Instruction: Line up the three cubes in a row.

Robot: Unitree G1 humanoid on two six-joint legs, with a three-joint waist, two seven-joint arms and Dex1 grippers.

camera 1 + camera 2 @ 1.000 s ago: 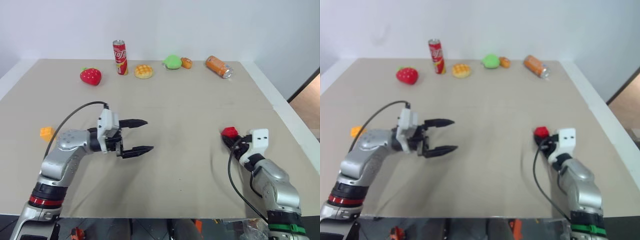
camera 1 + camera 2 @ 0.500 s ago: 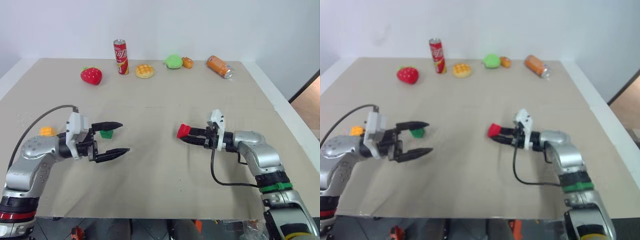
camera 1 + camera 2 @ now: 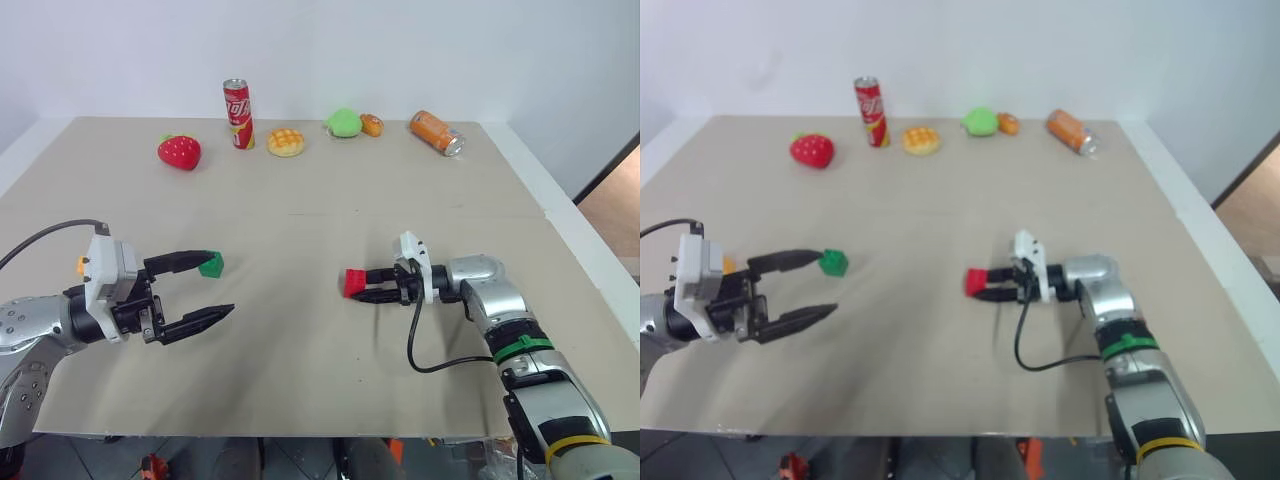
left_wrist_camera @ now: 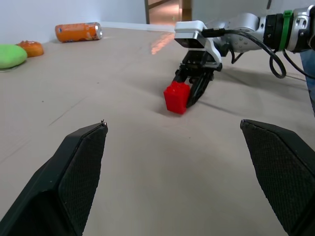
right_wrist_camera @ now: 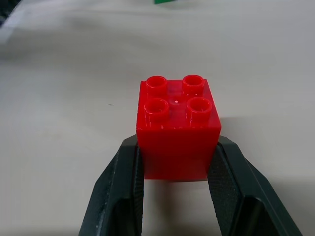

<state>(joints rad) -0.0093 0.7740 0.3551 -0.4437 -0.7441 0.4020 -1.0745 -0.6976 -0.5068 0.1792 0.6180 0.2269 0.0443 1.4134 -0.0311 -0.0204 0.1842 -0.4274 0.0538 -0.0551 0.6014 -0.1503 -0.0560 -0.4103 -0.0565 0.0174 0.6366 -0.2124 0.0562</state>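
- My right gripper [image 3: 358, 284] sits just right of centre in the left eye view, pointing toward the left of the frame, its fingers clamped on the sides of the red cube [image 3: 353, 283].
- In my right wrist view the red cube [image 5: 177, 128] has its four studs facing up, with a black finger [image 5: 120, 187] pressed against each side.
- In my left wrist view the red cube [image 4: 176, 97] is low over the tabletop [image 4: 123, 147]; I cannot tell whether it touches the surface.
- My left gripper [image 3: 205, 289] is at the lower left of the left eye view, its fingers spread wide with nothing between them.
- The green cube [image 3: 210, 265] lies on the tabletop [image 3: 330, 210] left of centre, just at the tip of my left gripper's upper finger in the frame; I cannot tell whether they touch.
- The orange-yellow cube [image 3: 82, 265] shows as a sliver at the left edge, mostly hidden behind my left wrist.
- The green cube and the red cube are well apart, at about the same height in the frame.
- Along the top of the frame, from left to right: a toy strawberry [image 3: 179, 152], an upright red can [image 3: 237, 114], a round toy bun [image 3: 286, 142], a green toy fruit [image 3: 344, 123], a small orange toy [image 3: 372, 125] and an orange can [image 3: 437, 133] lying on its side.
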